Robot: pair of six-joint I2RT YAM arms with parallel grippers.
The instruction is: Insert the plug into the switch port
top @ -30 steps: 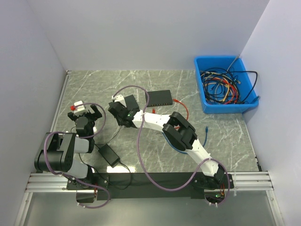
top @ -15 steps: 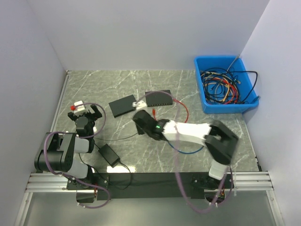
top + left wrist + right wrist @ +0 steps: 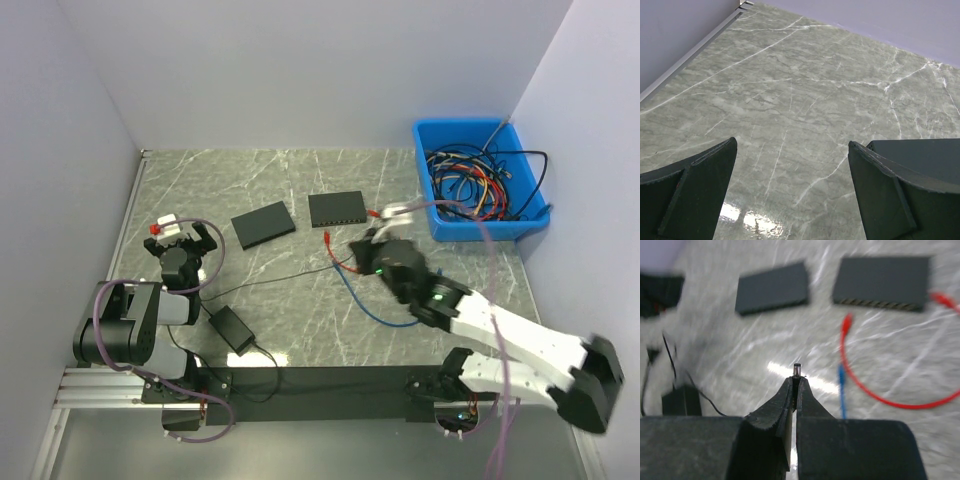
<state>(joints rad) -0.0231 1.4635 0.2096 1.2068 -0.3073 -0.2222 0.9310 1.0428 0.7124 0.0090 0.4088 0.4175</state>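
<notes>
left gripper [image 3: 792, 144]: parked over at the left side, jaws spread wide with nothing between them. My guess is it's just keeping clear, this looks like a one-arm job.
power brick [image 3: 232, 327]: lying near the front of the worktop, with its thin black cord [image 3: 290, 277] trailing off right toward the other arm. So the plug is on the end of that cord, I reckon.
left switch [image 3: 262, 223]: flat black box lying at a slight angle. Can't see a socket on it.
right switch [image 3: 338, 208]: near the first one, apart from it, with a row of ports along its near edge in the right wrist view. No power socket visible, so I can't tell which box is the target.
right gripper [image 3: 796, 382]: jaws pinched almost together on the plug [image 3: 797, 369], its little barrel tip poking out past them and aimed toward the switches. Held like that so it goes in nose first, I'd say. It's above the worktop, short of both boxes.
red cable [image 3: 842, 352] and blue cable [image 3: 841, 390]: loose between the gripper and the right switch, could snag.
blue bin [image 3: 480, 230]: far right, full of spare cables, out of the way.
worktop [image 3: 200, 180]: grey-green marble look, glossy, some glare.
room: plain pale walls [image 3: 300, 70] on three sides.
</notes>
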